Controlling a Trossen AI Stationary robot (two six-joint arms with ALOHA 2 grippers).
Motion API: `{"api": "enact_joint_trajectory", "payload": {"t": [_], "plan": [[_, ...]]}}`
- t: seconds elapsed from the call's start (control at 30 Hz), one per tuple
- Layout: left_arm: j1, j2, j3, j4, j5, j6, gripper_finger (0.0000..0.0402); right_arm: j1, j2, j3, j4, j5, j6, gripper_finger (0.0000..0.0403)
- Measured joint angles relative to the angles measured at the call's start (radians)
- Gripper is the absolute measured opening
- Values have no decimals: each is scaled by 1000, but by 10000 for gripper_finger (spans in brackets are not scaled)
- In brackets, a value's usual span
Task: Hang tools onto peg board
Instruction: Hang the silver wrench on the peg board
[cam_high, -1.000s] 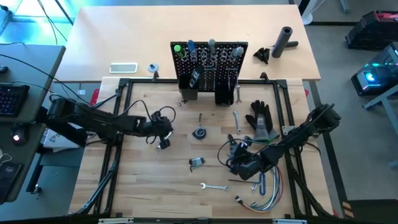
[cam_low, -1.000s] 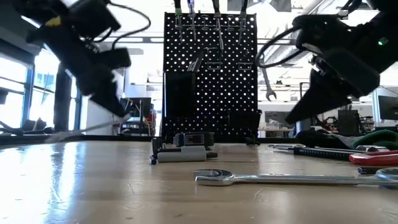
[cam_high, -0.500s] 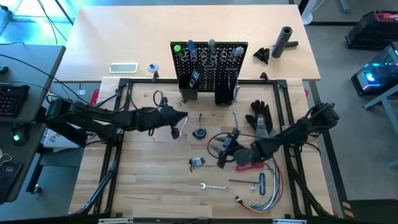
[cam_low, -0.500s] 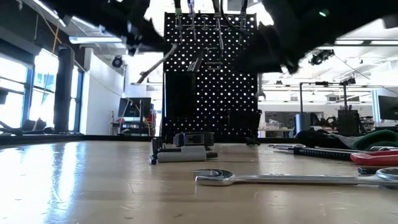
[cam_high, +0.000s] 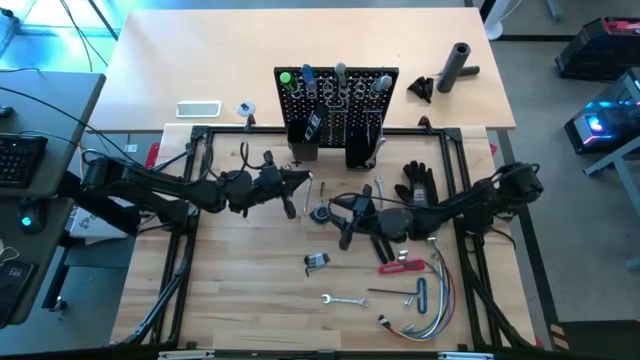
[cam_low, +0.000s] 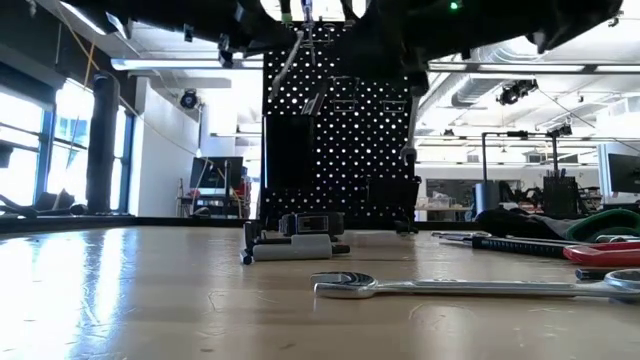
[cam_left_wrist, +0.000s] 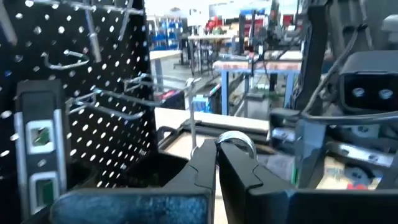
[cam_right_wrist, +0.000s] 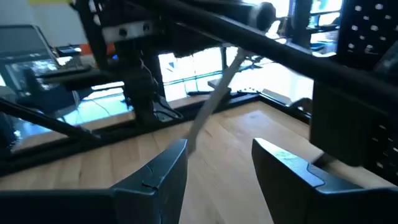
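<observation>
The black peg board (cam_high: 337, 100) stands upright at the table's far middle, with several tools hanging on it; it also shows in the low view (cam_low: 338, 120). My left gripper (cam_high: 300, 182) is just in front of it, raised and pointing level, shut on a silver wrench (cam_low: 284, 62). My right gripper (cam_high: 343, 222) hovers open to the right of the left one, over the table's middle, with nothing between its fingers (cam_right_wrist: 161, 171). Another silver wrench (cam_high: 344, 299) and a red-handled tool (cam_high: 400, 266) lie flat on the table nearer the front. My left gripper pinches the silver wrench between its two shut fingers (cam_left_wrist: 205, 163), close to the rounded end (cam_left_wrist: 236, 139), which pokes out past the fingertips. The fingers point level toward the table's right. The wrench is lifted clear, and its shaft (cam_right_wrist: 211, 106) slants down below the fingers.
A black glove (cam_high: 420, 190), a bundle of coloured wires (cam_high: 428, 305), a small wrench (cam_high: 381, 190), a round tool (cam_high: 321, 213) and a small black-and-silver tool (cam_high: 317, 261) lie on the table. A black cylinder (cam_high: 458, 65) lies behind the board at the right.
My left gripper has risen and gone toward the peg board, tipping from pointing down to level; the wrench stays in its hold. My right gripper, still open, has risen from the front right, gone toward the table's middle, and tipped up to level.
</observation>
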Motion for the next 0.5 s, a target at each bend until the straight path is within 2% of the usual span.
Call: {"api": "enact_joint_trajectory", "payload": {"t": [0.2, 0.5], "plan": [[-6, 96, 3, 155, 1, 24, 0, -28, 0, 20, 0, -48, -8, 177], [-32, 194, 128, 170, 0, 109, 0, -41, 0, 21, -4, -51, 11, 177]]}}
